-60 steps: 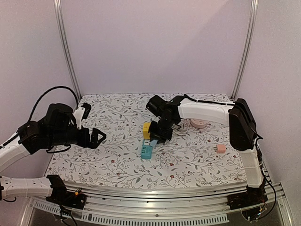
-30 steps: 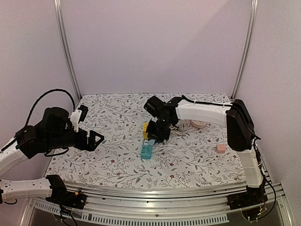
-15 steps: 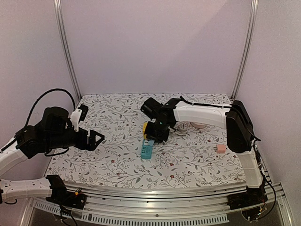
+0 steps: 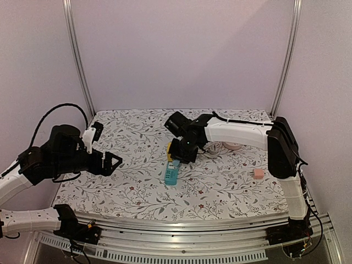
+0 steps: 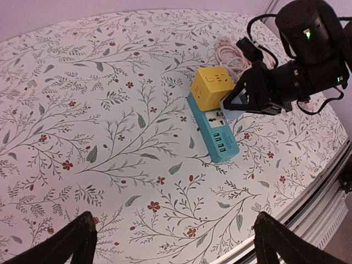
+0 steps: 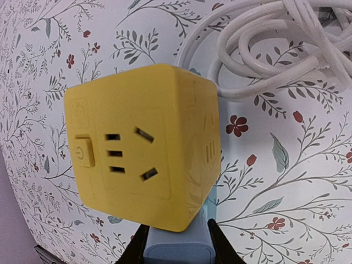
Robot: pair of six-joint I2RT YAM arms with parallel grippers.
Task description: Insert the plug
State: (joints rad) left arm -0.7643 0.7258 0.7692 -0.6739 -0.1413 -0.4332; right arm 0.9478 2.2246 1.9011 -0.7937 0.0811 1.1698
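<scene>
Two grippers in view. Left gripper (image 4: 113, 161): spread wide, nothing held, hovering off the floral table (image 4: 137, 192) at about 9 o'clock, well apart from everything else. Mid-table: teal power strip (image 4: 171, 176) lying flat, long axis roughly 6-to-12. Right gripper (image 4: 178, 158) over its far half, fingers (image 6: 138, 250) clamped on a pale-blue plug (image 6: 177, 252). Plug at the strip's far half; can't tell whether seated or just above. Yellow cube socket (image 6: 146, 143) just beside the plug at 12 o'clock, at the strip's far end. White coiled cable (image 6: 275, 44) right of the cube toward 3 o'clock. Pink round thing (image 4: 234, 146) near the coil, 2 o'clock of the strip. Small pink block (image 4: 258, 173) well apart at 3 o'clock.
</scene>
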